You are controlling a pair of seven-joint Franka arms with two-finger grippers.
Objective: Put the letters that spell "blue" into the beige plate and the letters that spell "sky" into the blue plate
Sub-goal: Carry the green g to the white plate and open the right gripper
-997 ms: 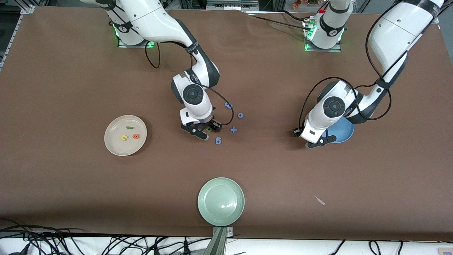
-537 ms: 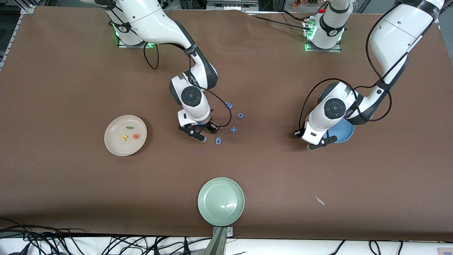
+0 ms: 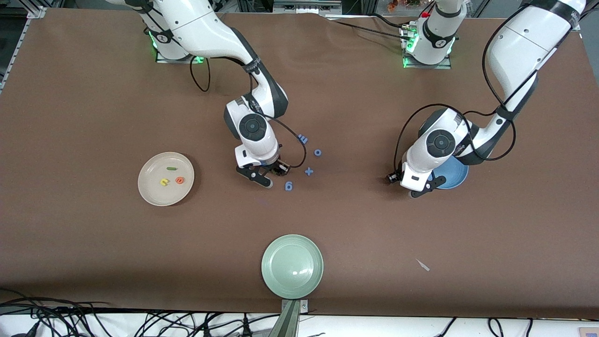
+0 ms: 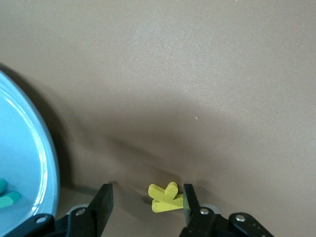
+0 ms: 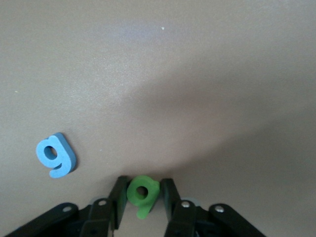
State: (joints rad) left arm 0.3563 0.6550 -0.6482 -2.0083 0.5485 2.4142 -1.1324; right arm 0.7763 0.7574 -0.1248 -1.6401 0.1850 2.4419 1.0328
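Note:
My right gripper (image 5: 143,183) is down at the table among the loose letters (image 3: 273,176), shut on the green "b" (image 5: 142,191). The beige plate (image 3: 159,196) holds the green "l" (image 3: 171,168), yellow "u" (image 3: 164,182) and orange "e" (image 3: 179,179). My left gripper (image 4: 147,190) stands open, low beside the blue plate (image 4: 34,163), at the plate's rim toward the right arm's end (image 3: 418,191). The yellow "k" (image 4: 165,197) lies between its fingers, against one of them. A teal letter (image 4: 7,195) rests in the blue plate (image 3: 457,175), which the left arm partly hides.
Blue foam pieces lie by the right gripper: an "m" (image 3: 303,139), an "o" (image 3: 317,152), a plus (image 3: 309,172) and a "g" (image 3: 288,186) (image 5: 56,154). A pale green plate (image 3: 292,266) sits near the front edge. A small white scrap (image 3: 423,265) lies toward the left arm's end.
The right gripper's fingers have closed on the green "b". The left gripper's fingers have spread wider, and its hand has edged slightly away from the blue plate.

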